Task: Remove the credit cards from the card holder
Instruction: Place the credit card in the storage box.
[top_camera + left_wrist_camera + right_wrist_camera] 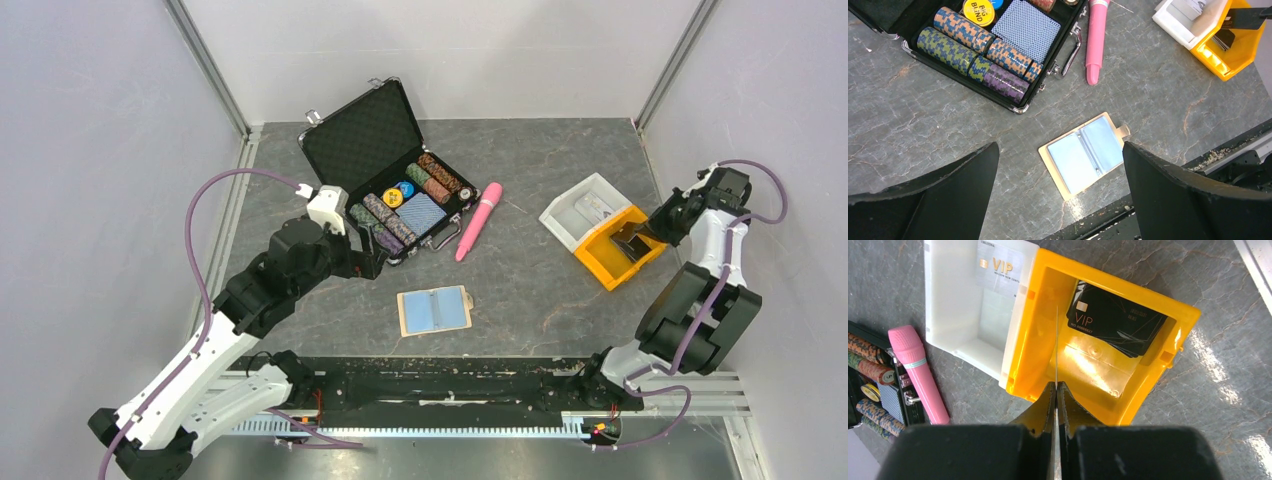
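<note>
Grey table [540,290] — left gripper [1060,146] jaws wide apart by corner of chip case; right gripper [1056,387] jaws clamped on dark credit card [1243,19] over yellow bin [1043,340].

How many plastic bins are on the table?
2. A white bin and a yellow bin touch side by side on the right; the right claw holds a card over the yellow one.

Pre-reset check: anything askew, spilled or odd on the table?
Nothing spilled or damaged. Only the black cards in the yellow bin lie fanned and skewed, not squared up. Right gripper is shut on a card seen edge-on above that bin; holder lies open, flat.
</note>
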{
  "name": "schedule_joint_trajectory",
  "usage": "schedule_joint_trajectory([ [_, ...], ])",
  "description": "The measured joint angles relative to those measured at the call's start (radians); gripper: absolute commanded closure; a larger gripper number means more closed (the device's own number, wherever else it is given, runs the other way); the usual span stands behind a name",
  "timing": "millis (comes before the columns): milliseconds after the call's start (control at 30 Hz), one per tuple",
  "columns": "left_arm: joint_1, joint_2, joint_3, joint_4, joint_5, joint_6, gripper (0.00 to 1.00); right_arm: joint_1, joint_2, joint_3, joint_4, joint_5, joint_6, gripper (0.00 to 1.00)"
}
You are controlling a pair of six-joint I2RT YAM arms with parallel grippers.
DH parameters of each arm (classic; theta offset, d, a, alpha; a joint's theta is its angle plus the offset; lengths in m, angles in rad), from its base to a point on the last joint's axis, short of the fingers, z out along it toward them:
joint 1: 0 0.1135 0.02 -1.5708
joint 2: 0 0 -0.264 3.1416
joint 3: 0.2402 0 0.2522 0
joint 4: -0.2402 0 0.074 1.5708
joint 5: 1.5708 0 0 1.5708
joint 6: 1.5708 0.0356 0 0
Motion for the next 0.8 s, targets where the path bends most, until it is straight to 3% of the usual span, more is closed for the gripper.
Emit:
schedule_joint_trajectory([
  [800, 0.000, -0.012, 0.000, -0.016, -0.027, 0.014, 0.00, 0.009, 0.148, -0.013, 0.089, -0.006, -0.001, 1.00],
])
